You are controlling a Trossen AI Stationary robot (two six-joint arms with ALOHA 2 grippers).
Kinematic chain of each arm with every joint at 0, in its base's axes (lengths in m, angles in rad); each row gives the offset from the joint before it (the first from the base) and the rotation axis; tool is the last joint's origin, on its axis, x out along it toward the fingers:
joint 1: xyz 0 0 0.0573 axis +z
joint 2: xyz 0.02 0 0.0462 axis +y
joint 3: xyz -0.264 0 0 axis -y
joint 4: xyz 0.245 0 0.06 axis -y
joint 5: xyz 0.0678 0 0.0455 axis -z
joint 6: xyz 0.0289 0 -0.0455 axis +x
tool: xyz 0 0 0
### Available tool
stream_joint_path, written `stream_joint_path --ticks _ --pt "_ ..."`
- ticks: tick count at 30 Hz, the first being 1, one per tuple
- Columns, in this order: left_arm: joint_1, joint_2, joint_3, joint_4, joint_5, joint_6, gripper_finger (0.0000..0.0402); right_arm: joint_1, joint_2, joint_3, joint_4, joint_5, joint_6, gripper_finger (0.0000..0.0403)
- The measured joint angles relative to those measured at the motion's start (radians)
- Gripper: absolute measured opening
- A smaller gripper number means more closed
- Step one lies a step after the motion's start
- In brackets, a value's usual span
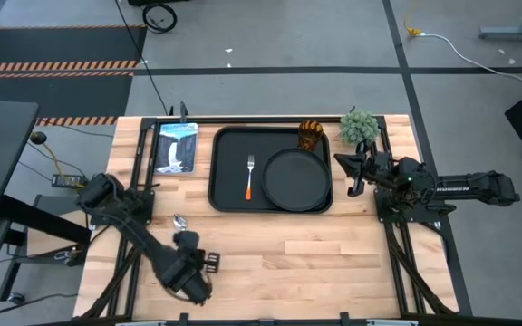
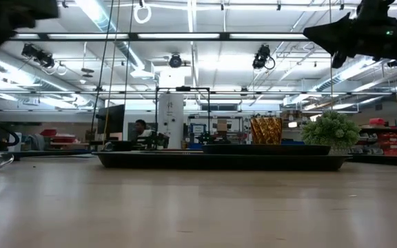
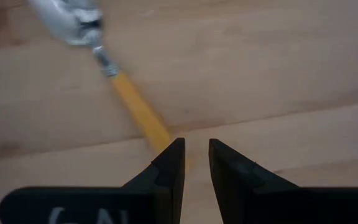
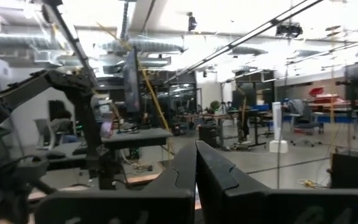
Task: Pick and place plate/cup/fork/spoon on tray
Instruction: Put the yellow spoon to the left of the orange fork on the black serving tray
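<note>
The black tray (image 1: 220, 172) lies at the table's far middle. On it are the fork (image 1: 250, 177), the round black plate (image 1: 295, 178) and, at its far right corner, the amber cup (image 1: 310, 136). The spoon (image 3: 132, 102) lies flat on the wood near the left edge; its silver bowl (image 1: 179, 220) points toward the far edge. My left gripper (image 3: 196, 158) hovers low at the spoon's handle end, open by a narrow gap with bare wood between the fingers. My right gripper (image 1: 352, 172) is shut and empty, raised beside the tray's right edge. My left gripper comes at the spoon from the near side, pointing nearly straight down at the yellow handle (image 3: 157, 134). The handle's free end runs behind one finger (image 3: 169, 168), so I cannot tell whether the finger touches it. The spoon lies flat on the table.
A small green potted plant (image 1: 359, 127) stands at the far right, next to the tray and my right arm. A flat picture card (image 1: 177, 147) lies left of the tray. Bare wood stretches along the near half of the table (image 1: 315, 263).
</note>
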Motion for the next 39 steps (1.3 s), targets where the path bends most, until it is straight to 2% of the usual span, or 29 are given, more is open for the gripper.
stream_joint_path --ticks 4,13,16,24,28,31,35,39 --pt "-0.043 0.0 0.0 -0.069 -0.003 -0.105 0.0079 0.0 0.0 0.0 -0.041 -0.028 0.024 0.0009" --pt "-0.045 0.001 0.0 -0.132 0.013 -0.126 0.0079 0.0 -0.001 0.0 -0.06 -0.052 0.043 0.0009" --pt "-0.045 0.002 0.0 -0.164 -0.016 -0.131 0.008 0.0 -0.001 0.0 -0.057 -0.052 0.044 0.0009" --pt "-0.041 0.002 -0.108 -0.174 -0.044 -0.137 0.008 -0.022 -0.001 0.0 -0.023 0.07 0.041 0.0009" --pt "-0.041 0.002 -0.149 -0.198 -0.06 -0.08 0.008 -0.043 -0.001 0.0 -0.014 0.105 0.042 0.0009" --pt "-0.041 0.002 -0.167 -0.198 -0.108 -0.015 0.008 -0.059 -0.001 0.0 -0.014 0.13 0.054 0.0009" --pt "-0.041 0.002 -0.168 -0.163 -0.205 -0.033 0.008 -0.074 -0.001 0.0 0.002 0.144 0.076 0.0009" --pt "-0.041 0.002 -0.168 -0.124 -0.217 -0.059 0.008 -0.085 -0.001 0.0 0.022 0.143 0.047 0.0009"
